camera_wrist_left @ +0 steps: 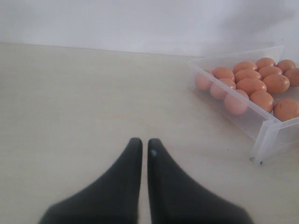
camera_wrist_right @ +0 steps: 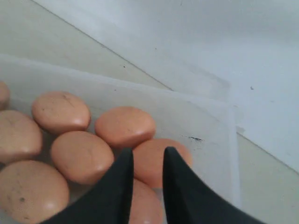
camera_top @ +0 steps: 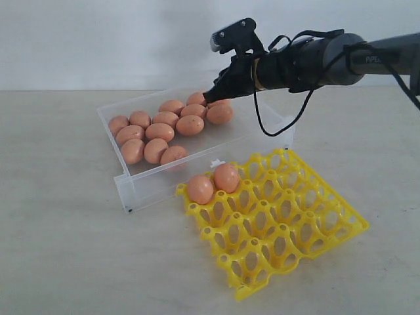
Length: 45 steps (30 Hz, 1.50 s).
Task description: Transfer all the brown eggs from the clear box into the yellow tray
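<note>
Brown eggs (camera_top: 164, 131) lie clustered in the clear box (camera_top: 157, 180); two more sit in the yellow tray (camera_top: 262, 216), in the corner cups nearest the box. The right gripper (camera_wrist_right: 148, 151) hangs over the cluster's far end, jaws a narrow slit apart, an egg just beneath the tips, none clamped. The left gripper (camera_wrist_left: 145, 141) hovers over the bench (camera_wrist_left: 70, 93), jaws together, well apart from the box.

Faint white lettering on the dark grey tubular robot arm (camera_top: 384, 51) seems to read "PIPER"; I can read nothing else.
</note>
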Motion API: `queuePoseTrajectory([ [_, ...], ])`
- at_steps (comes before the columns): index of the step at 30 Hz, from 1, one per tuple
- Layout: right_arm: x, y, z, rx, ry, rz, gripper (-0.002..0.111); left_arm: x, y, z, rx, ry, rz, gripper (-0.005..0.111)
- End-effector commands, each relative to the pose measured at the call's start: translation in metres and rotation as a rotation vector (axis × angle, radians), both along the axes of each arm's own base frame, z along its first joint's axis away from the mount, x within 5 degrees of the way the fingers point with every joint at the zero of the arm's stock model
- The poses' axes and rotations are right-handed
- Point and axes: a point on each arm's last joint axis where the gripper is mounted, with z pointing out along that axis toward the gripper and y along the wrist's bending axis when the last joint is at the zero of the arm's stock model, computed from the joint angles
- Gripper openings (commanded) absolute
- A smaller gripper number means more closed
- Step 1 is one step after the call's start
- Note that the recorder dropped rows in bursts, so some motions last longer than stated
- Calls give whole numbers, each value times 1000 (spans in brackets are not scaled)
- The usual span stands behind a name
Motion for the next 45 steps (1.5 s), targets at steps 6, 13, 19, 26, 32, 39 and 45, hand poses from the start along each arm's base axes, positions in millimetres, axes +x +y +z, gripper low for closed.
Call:
queuePoseTrajectory([
  [6,-4,8,4,-66,-45,169,18,0,0,0,-4,-5,3,4],
  [13,-13,18,6,77,37,237,45,0,0,0,-4,-5,3,4],
  [19,-26,28,25,371,232,239,50,0,0,0,-4,-5,3,4],
  [26,-42,39,32,445,317,423,50,0,0,0,-4,-5,3,4],
  [32,-14,17,28,101,8,207,50,0,0,0,-4,-5,3,4],
  [39,-1,-4,28,89,-22,-86,50,0,0,0,-4,-5,3,4],
  [45,-2,0,15,70,6,1,30,0,0,0,-4,-5,3,4],
])
